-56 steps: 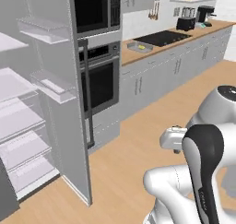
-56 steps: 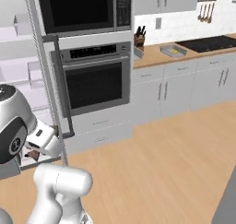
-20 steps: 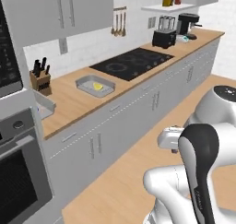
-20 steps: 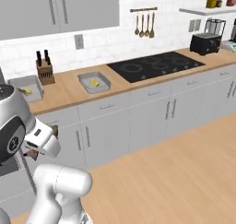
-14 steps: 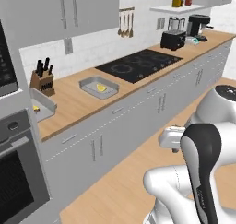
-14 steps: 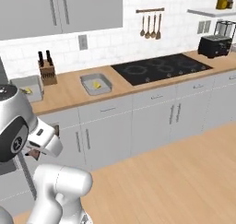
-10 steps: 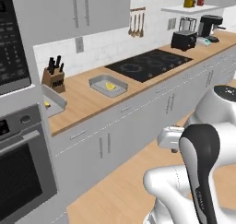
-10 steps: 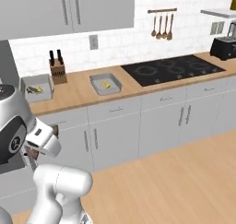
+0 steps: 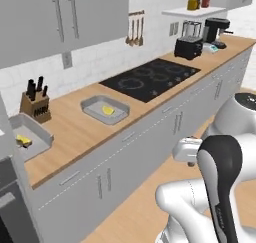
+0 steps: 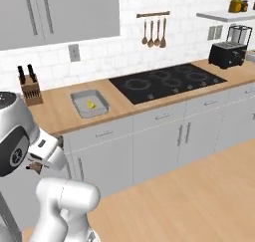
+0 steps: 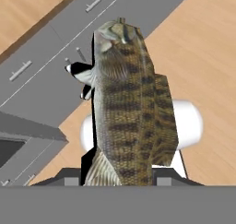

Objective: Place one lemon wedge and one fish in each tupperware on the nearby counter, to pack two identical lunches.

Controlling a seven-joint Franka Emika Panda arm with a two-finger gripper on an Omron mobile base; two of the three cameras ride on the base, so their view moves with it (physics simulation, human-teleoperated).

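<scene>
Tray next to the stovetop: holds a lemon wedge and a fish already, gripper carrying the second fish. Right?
Not quite. In the left base view that tray holds a lemon wedge alone, no fish. The rest stands: the hand view shows the gripper carrying a fish.

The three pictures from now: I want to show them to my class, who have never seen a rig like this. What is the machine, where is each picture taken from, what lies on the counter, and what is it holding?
This is a rendered kitchen. The machine is a white robot arm on a base that can drive. Two cameras ride on that base, looking forward from the arm's left and right sides. The third sits on the hand and looks along the gripper.

On the wooden counter lie two grey trays. The one nearer the black stovetop holds a lemon wedge; the other, by the knife block, holds something yellow too small to name. Farther along stand a toaster and a coffee machine.

The gripper is shut on a brown fish.
</scene>
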